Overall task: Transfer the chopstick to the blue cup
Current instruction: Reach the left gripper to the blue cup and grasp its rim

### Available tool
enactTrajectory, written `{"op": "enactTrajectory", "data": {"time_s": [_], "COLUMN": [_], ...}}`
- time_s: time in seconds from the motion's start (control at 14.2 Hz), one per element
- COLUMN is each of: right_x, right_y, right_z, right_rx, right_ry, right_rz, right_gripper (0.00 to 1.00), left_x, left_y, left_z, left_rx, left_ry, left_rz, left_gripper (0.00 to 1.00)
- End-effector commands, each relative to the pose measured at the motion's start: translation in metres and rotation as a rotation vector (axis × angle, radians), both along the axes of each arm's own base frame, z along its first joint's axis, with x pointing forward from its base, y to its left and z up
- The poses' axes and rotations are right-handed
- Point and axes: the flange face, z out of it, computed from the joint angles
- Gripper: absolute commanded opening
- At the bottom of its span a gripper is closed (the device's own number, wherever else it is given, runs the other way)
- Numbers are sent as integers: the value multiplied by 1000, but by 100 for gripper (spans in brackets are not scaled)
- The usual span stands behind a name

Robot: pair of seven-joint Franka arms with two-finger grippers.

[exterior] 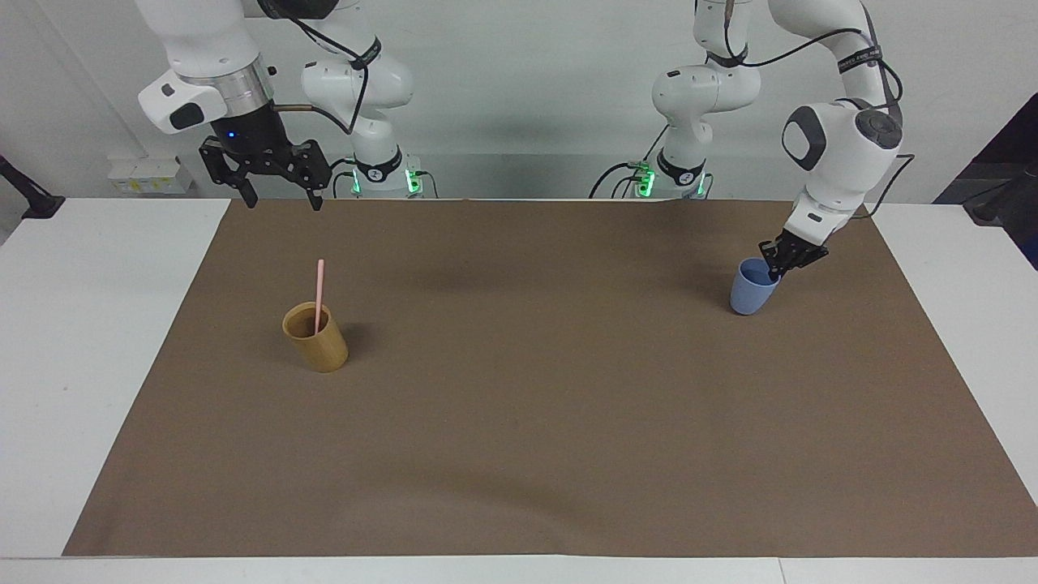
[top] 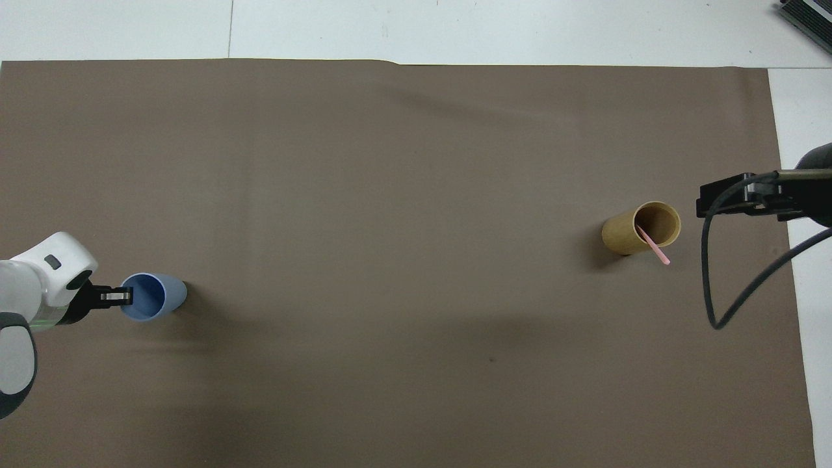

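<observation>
Left hand (exterior: 777, 267) pinching the blue cup's (exterior: 749, 294) rim, chopstick (exterior: 319, 296) standing in the tan cup (exterior: 318, 339), right hand (exterior: 277, 197) spread, waiting above the worktop (exterior: 519, 389).

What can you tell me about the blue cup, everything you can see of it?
The blue cup is small, light blue, smooth and handleless, tapering to a rounded base; it looks like plastic. It stands mouth up with nothing visible inside, on the brown mat at the left arm's end of the table. The left gripper is shut on its rim, one finger inside, one outside. Whether its base rests on the mat is unclear.
</observation>
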Motion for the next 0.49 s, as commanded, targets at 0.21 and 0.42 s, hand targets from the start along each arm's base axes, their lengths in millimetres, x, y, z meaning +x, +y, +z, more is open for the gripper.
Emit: {"op": "enactTrajectory", "data": {"time_s": [0.21, 0.42], "right_x": [-3, -3], "right_y": [-2, -2], "right_z": [2, 2], "right_rx": [19, 19], "right_ry": [1, 2], "right_rz": [-15, -15], "right_gripper": [100, 100], "left_x": [7, -8], "left_y": [-84, -202], "left_z": [43, 55], "left_rx": [-23, -22], "left_ry": [100, 73], "left_rz": [108, 230], "left_gripper": [0, 0]}}
